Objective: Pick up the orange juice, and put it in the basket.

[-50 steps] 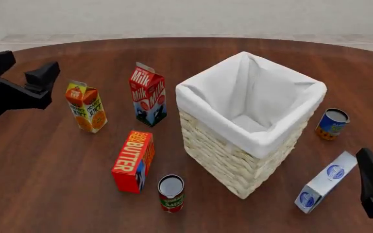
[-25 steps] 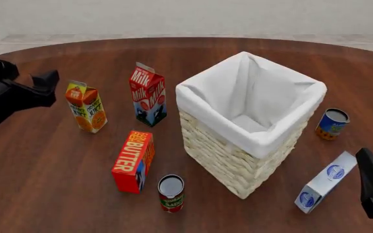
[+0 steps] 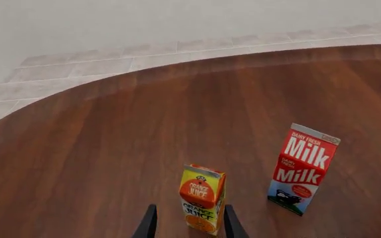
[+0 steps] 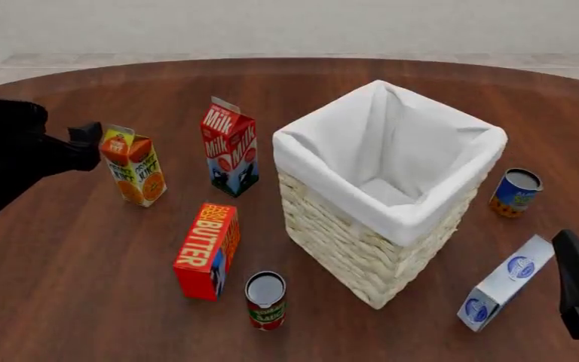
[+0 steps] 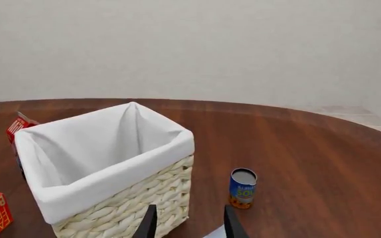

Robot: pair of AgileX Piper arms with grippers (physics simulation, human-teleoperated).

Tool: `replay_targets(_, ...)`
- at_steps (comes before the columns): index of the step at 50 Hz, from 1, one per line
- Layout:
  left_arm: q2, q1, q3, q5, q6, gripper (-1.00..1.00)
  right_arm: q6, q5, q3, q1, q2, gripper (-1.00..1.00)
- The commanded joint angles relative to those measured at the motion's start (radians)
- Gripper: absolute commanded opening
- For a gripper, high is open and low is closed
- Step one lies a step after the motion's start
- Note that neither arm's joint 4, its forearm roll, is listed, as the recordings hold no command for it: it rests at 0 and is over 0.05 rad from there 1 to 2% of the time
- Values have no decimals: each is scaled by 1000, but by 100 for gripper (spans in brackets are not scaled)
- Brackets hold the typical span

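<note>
The orange juice (image 4: 133,166) stands upright on the table's left side, left of the milk carton. My left gripper (image 4: 88,136) is open and level with the carton's upper part, right at its left side. In the left wrist view the orange juice (image 3: 202,198) shows between the two open fingers (image 3: 149,223) of the left gripper (image 3: 190,213). The basket (image 4: 350,256) stands in the middle, empty, and also shows in the right wrist view (image 5: 111,173). My right gripper (image 4: 571,253) is open and empty at the front right; it also shows in its own wrist view (image 5: 189,218).
A milk carton (image 4: 229,147) stands between the juice and the basket. A red butter box (image 4: 207,249) and a red-labelled can (image 4: 265,299) stand in front. A blue can (image 4: 515,191) and a white-blue box (image 4: 506,281) are to the right of the basket.
My left gripper has moved right, up to the orange juice carton. The right arm and all the objects have stayed still.
</note>
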Motion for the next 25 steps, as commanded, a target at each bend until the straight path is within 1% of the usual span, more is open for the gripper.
replay_targets(1, 79, -13, -22, -25, -1, 100, 2, 0, -1, 0, 0, 100)
replay_targets(13, 158, -31, -59, -51, 0, 100, 5, 3, -2, -1, -2, 100)
replay_targets(25, 217, -24, -83, -72, 6, 100, 8, 1, -2, -2, 3, 100)
